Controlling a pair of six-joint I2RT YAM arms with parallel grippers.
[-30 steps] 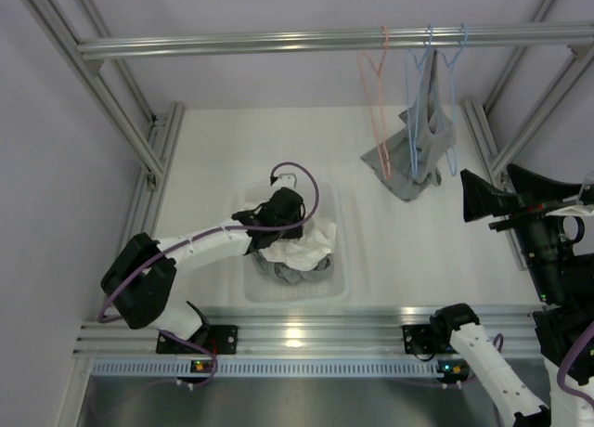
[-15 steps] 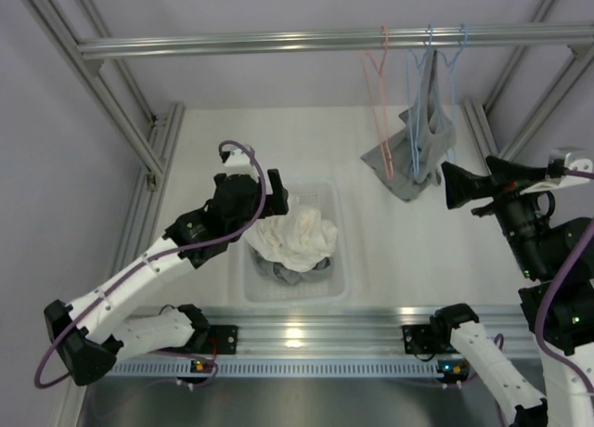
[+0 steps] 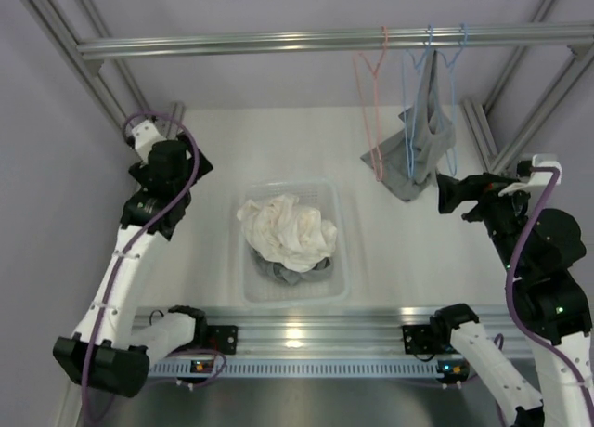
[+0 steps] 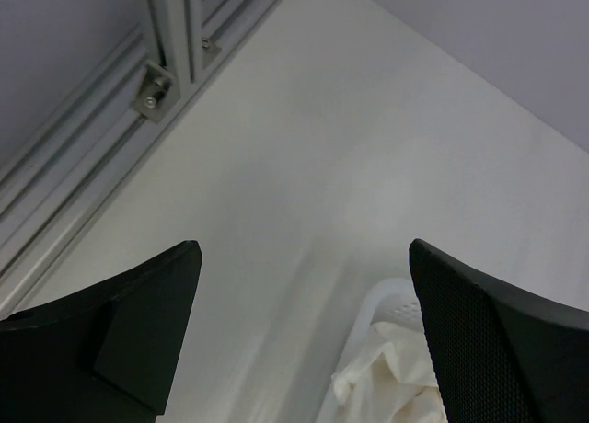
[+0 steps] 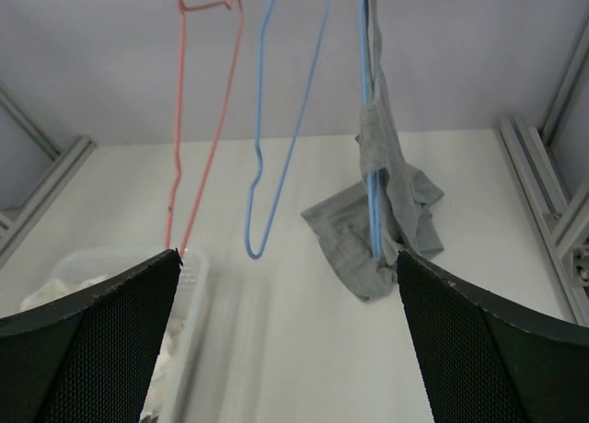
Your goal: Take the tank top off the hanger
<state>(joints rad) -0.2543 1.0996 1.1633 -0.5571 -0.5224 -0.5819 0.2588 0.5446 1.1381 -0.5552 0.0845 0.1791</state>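
Observation:
The grey tank top (image 3: pixel 424 135) hangs from a blue hanger (image 5: pixel 370 156) on the overhead rail (image 3: pixel 278 44). Its lower end bunches on the table. In the right wrist view the tank top (image 5: pixel 394 202) is ahead and slightly right. My right gripper (image 3: pixel 448 193) is open and empty, just right of the garment's lower end and apart from it; the right wrist view shows this gripper (image 5: pixel 287 256) with its jaws wide apart. At the far left by the frame, my left gripper (image 3: pixel 178 178) is raised, open and empty, and the left wrist view shows this gripper (image 4: pixel 304 253) over bare table.
An empty pink hanger (image 3: pixel 373 111) and an empty blue hanger (image 5: pixel 276 156) hang left of the tank top. A clear bin (image 3: pixel 342 251) mid-table holds white and grey clothes (image 3: pixel 288 232). Aluminium frame posts (image 3: pixel 148 158) run along both table sides.
My left gripper opened, left the white cloth in the bin and swung up to the far left. My right gripper moved left, closer to the tank top.

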